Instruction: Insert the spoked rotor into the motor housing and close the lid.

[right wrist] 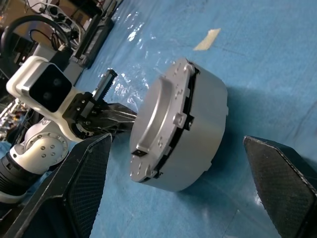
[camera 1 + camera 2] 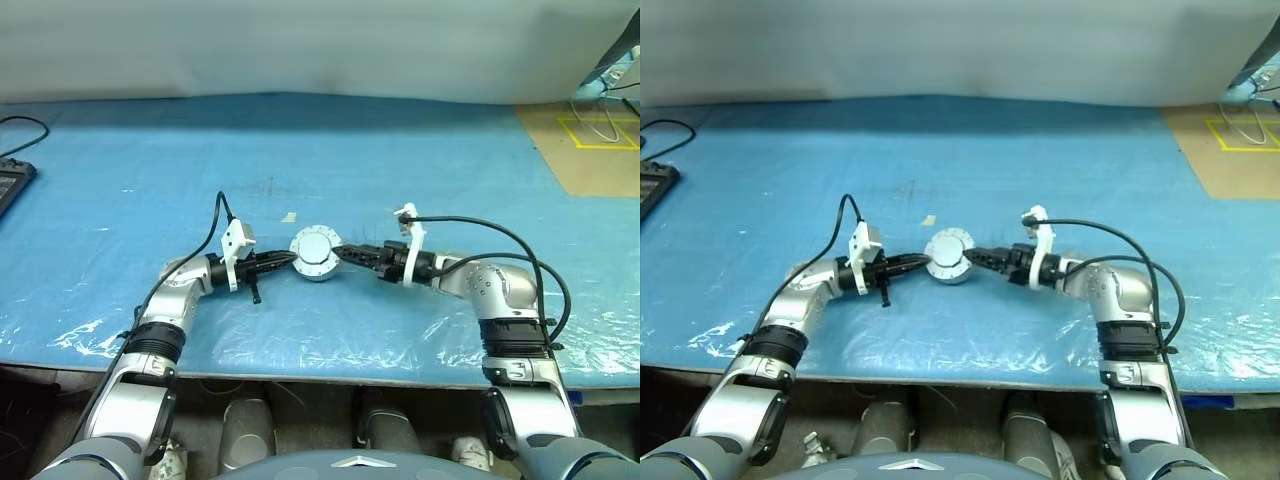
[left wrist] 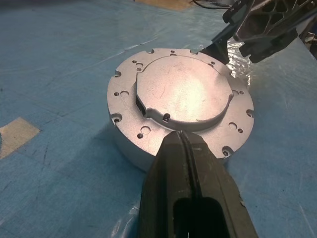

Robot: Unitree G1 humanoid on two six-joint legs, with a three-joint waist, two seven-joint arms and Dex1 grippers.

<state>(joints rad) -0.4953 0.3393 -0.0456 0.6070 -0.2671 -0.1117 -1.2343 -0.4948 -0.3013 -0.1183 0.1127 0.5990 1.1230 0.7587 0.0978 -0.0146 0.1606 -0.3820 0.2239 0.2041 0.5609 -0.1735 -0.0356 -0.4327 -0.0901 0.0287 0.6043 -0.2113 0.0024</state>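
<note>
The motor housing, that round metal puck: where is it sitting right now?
The motor housing sits mid-table on the blue sheet, lid closed, between the left claw and right claw.

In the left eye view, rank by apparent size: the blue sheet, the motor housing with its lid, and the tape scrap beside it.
1. Blue sheet, by far the largest.
2. Motor housing with the lid closed on top.
3. Tape scrap, the smallest.

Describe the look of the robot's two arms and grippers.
Both arms are silver-grey metal with black ribbed bands at the joints. Each wrist carries a white camera bracket fed by a looping black cable. The left gripper and right gripper have tapered black fingers; the right's fingers show fine-textured pads.
</note>
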